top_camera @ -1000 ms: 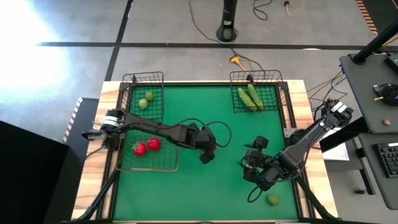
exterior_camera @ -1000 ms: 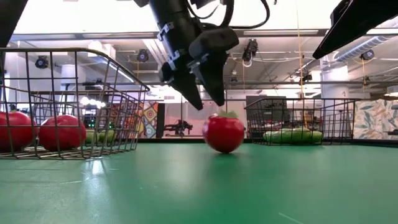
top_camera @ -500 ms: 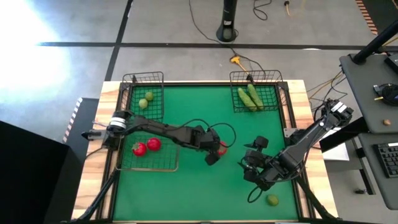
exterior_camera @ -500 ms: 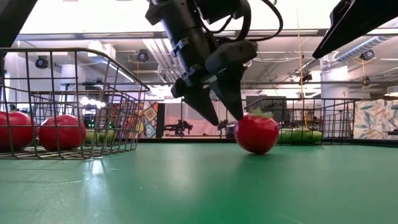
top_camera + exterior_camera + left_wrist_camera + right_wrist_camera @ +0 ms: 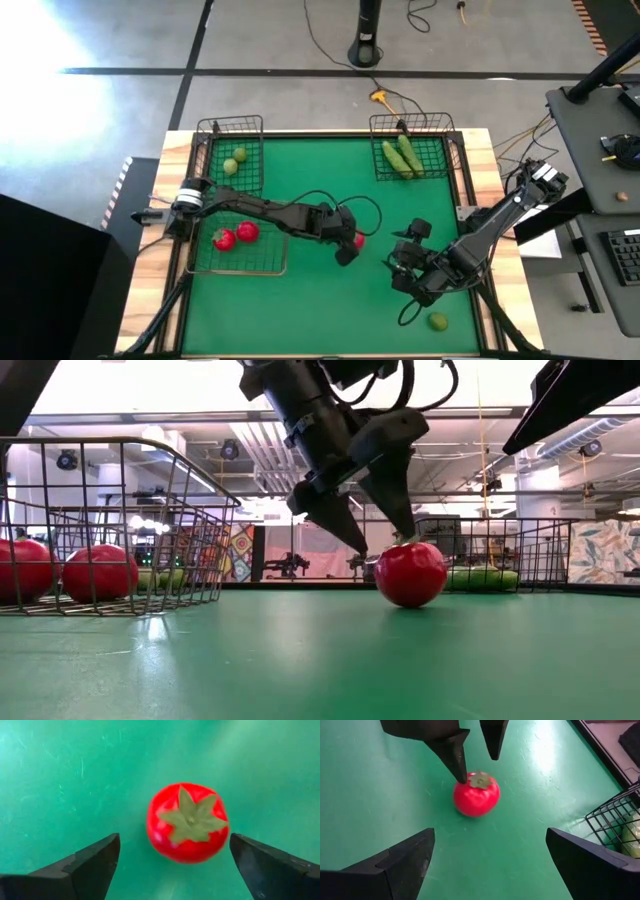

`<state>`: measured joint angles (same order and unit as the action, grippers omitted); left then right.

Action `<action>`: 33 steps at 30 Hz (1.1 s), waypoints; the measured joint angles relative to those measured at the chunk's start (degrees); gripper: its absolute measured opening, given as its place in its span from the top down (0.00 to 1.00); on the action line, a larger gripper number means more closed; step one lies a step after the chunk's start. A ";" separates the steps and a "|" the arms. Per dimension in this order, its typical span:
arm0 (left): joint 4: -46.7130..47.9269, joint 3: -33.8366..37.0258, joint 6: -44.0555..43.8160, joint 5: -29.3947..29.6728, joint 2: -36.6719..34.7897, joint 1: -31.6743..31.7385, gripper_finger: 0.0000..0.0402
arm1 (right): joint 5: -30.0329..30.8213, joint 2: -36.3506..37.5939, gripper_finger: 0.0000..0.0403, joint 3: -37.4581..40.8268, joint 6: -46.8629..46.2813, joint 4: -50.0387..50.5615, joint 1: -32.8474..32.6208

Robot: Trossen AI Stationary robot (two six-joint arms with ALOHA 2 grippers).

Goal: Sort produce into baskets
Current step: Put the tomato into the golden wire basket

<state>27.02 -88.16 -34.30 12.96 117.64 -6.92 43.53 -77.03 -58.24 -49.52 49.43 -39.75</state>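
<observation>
One loose red tomato [image 5: 410, 573] sits on the green surface [image 5: 300, 300] near the middle, and the left gripper [image 5: 376, 538] hangs just above it with its fingers spread wide, one tip to either side of the green top. In the left wrist view the tomato [image 5: 187, 822] lies between the two dark tips with bare surface showing on both sides, so nothing is gripped yet; the opening looks set to drop around the fruit before closing. The tomato is glossy, round and bright red, crowned by a flat star-shaped green calyx facing up, which suggests a smooth body that could roll if nudged off-centre.

Two more red ones [image 5: 235, 236] already rest in the shallow grey-wire basket [image 5: 270, 265] at the left edge, likely this piece's destination. The right gripper [image 5: 408, 268] waits well above the right half of the surface, fingers released, looking toward the same tomato. A yellow-green piece [image 5: 438, 321] lies alone near the front right corner.
</observation>
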 joint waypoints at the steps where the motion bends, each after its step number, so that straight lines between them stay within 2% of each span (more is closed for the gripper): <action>1: -0.47 0.02 -0.93 -0.01 0.00 -0.02 0.09 | 0.00 0.00 0.07 0.00 -0.02 0.00 0.00; 11: -6.01 0.02 -0.75 -0.03 0.24 -0.74 0.06 | -0.12 0.00 0.07 0.00 -0.04 -0.05 0.00; 19: -7.61 -0.42 -1.89 -0.09 5.02 -1.30 0.06 | -0.24 0.00 0.07 0.02 -0.25 -0.44 0.00; 27: -6.43 -6.86 -0.52 -0.44 12.49 -2.47 0.07 | -0.23 0.00 0.07 0.21 -0.44 -0.28 0.02; 33: -3.70 -12.72 0.71 1.02 16.30 -2.71 0.17 | -0.26 0.00 0.07 0.26 -0.51 -0.14 0.02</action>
<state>23.32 -100.88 -33.58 13.98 133.94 -9.63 43.27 -77.03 -57.98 -50.03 49.29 -39.73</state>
